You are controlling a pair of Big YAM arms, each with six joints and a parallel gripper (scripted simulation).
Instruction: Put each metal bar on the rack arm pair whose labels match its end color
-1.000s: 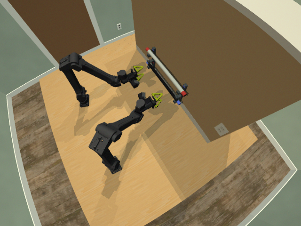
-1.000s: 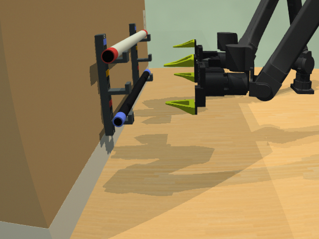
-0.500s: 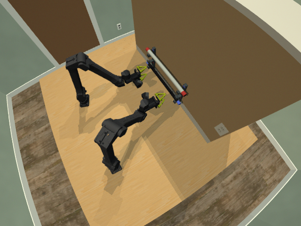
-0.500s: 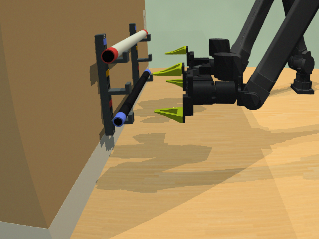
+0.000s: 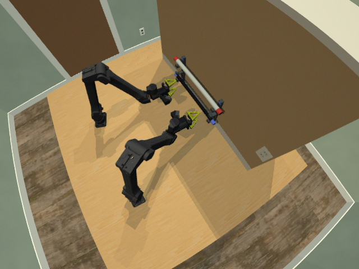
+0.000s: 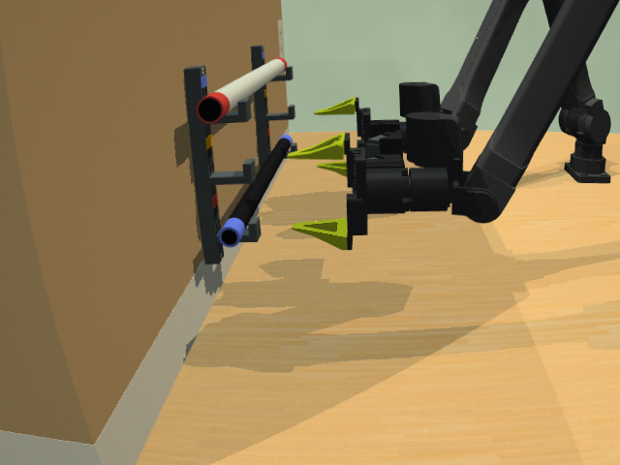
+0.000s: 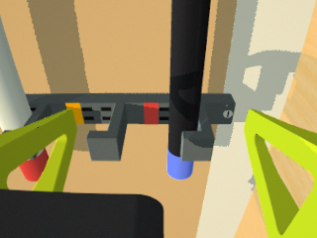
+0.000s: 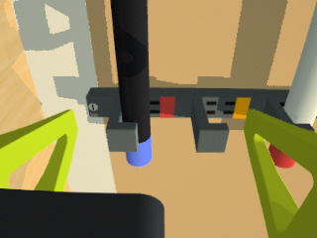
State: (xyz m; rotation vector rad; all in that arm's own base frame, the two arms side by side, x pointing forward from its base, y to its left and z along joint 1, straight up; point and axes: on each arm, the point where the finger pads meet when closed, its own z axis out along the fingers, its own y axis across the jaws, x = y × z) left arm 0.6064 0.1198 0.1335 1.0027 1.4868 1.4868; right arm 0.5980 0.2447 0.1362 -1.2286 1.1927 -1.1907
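Bright, hard shadows; top edges seemingly bowed.

Between the white bar (image 5: 198,84) (image 6: 250,84) and black bar (image 5: 194,97) (image 6: 260,187), middle arms jut out; their tops are free.
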